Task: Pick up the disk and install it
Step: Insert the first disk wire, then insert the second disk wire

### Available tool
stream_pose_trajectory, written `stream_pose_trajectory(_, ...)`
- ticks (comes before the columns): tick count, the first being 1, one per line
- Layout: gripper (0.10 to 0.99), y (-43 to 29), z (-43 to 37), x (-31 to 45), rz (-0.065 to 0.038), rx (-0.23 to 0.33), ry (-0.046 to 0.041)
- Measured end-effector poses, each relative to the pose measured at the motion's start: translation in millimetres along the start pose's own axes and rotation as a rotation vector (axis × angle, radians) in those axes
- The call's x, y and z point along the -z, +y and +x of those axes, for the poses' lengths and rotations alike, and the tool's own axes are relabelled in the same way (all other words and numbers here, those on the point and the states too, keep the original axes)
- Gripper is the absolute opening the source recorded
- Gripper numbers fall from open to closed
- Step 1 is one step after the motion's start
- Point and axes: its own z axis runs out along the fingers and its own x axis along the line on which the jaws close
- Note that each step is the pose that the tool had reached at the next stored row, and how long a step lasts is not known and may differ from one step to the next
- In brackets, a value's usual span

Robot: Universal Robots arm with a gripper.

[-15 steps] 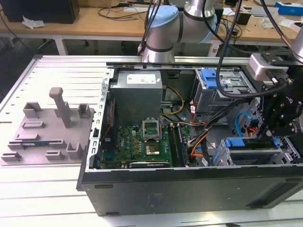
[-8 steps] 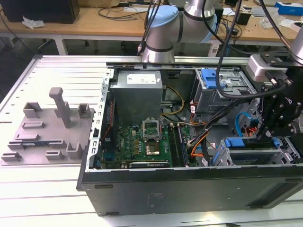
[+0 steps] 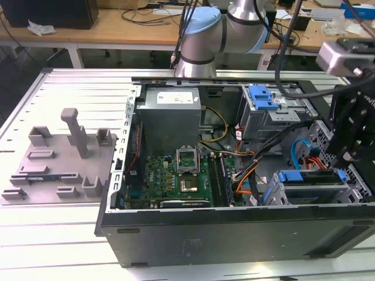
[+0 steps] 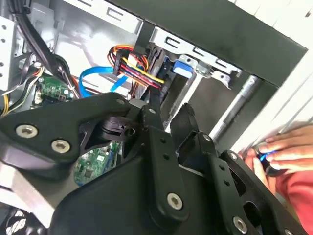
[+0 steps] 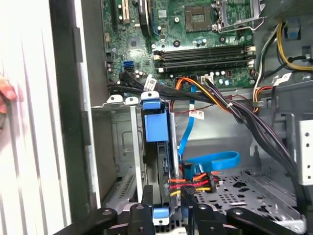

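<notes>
Sheet-metal computer case [image 3: 176,234], black outside and grey within, lies open on a slatted white table [image 3: 47,234]. Inside sit a green motherboard [image 3: 176,175], a boxy grey power supply [image 3: 170,114] and bundles of red, yellow, orange and black cables [image 5: 205,95]. The disk [image 3: 310,177], a flat slab edged by its glossy blue plastic carrier, stands on edge in the perforated grey drive cage [image 3: 351,187] at the exterior view's right; in the first wrist view its blue carrier [image 5: 155,127] runs as a narrow upright strip between the cage walls. A flat blue data cable [image 5: 210,160] curls just beside it.

The arm reaches over the case from the far side, its black gripper [image 5: 167,196] hanging above the cage. Its jaws are parted a little, above the carrier's end and clear of it, with nothing between them. A person's hand [image 4: 281,152] rests near the case's outer edge.
</notes>
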Motion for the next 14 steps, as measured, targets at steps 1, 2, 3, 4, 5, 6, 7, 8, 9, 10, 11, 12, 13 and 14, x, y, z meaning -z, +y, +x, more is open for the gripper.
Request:
stream_pose_trajectory(1, 0.361, 0.0, 0.1, 2.0, 0.0, 0.0, 0.0008)
stream_pose_trajectory(2, 0.361, -0.1, 0.2, 3.9, 0.0, 0.0, 0.0014)
stream_pose_trajectory(3, 0.361, -0.1, 0.2, 4.1, 0.0, 0.0, 0.0015)
stream_pose_trajectory(4, 0.361, -0.1, 0.2, 4.1, 0.0, 0.0, 0.0017)
stream_pose_trajectory(5, 0.361, -0.1, 0.2, 4.3, 0.0, 0.0, 0.0022)
stream_pose_trajectory(6, 0.361, -0.1, 0.2, 4.3, 0.0, 0.0, 0.0023)
stream_pose_trajectory(7, 0.361, -0.1, 0.2, 4.3, 0.0, 0.0, 0.0023)
stream_pose_trajectory(8, 0.361, -0.1, 0.2, 4.3, 0.0, 0.0, 0.0023)
stream_pose_trajectory(9, 0.361, -0.1, 0.2, 4.3, 0.0, 0.0, 0.0024)
stream_pose_trajectory(10, 0.361, -0.1, 0.2, 4.3, 0.0, 0.0, 0.0024)
stream_pose_trajectory(11, 0.361, -0.1, 0.2, 4.3, 0.0, 0.0, 0.0025)
stream_pose_trajectory(12, 0.361, -0.1, 0.2, 4.3, 0.0, 0.0, 0.0026)
stream_pose_trajectory(13, 0.361, -0.1, 0.2, 4.3, 0.0, 0.0, 0.0026)
stream_pose_trajectory(14, 0.361, -0.1, 0.2, 4.3, 0.0, 0.0, 0.0027)
